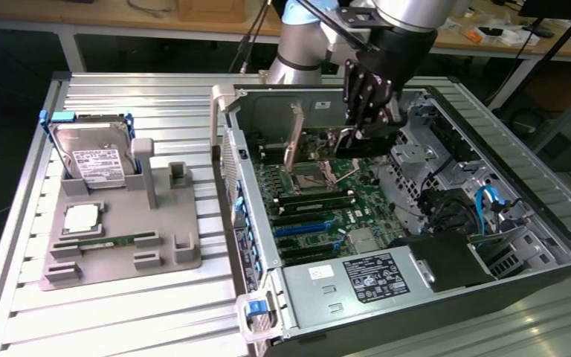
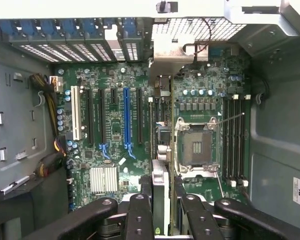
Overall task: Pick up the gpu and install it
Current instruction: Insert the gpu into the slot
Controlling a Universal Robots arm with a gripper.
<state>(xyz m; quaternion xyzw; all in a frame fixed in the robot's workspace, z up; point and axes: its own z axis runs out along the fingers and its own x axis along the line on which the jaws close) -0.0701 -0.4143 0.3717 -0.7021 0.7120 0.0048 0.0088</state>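
Gpu (image 2: 160, 192) was found clamped edge-on between the fingers of the gripper (image 2: 162, 220), which were closed firmly on the card. The card projected beyond the fingertips over the motherboard (image 2: 110, 150), inside the open computer case (image 1: 523, 193). Seating in any slot was not evident, and contact with the board could not be confirmed.

Risks noted:

1. Misalignment. The blue slot (image 2: 126, 120) lay off to 1 side of the gripper and the open CPU socket (image 2: 195, 147) lay close on the other. The card's line appeared to fall between the 2. Pressing down off-slot would likely drive the edge connector onto board components or, with drift, toward the exposed socket.

2. Snagging. The silver end bracket (image 2: 170, 55) stood furthest from the gripper, close to the case's rear wall. Catching there would tilt the gpu.

3. Slippage. The hold was on a thin board, so insertion force could pivot it between the fingers.
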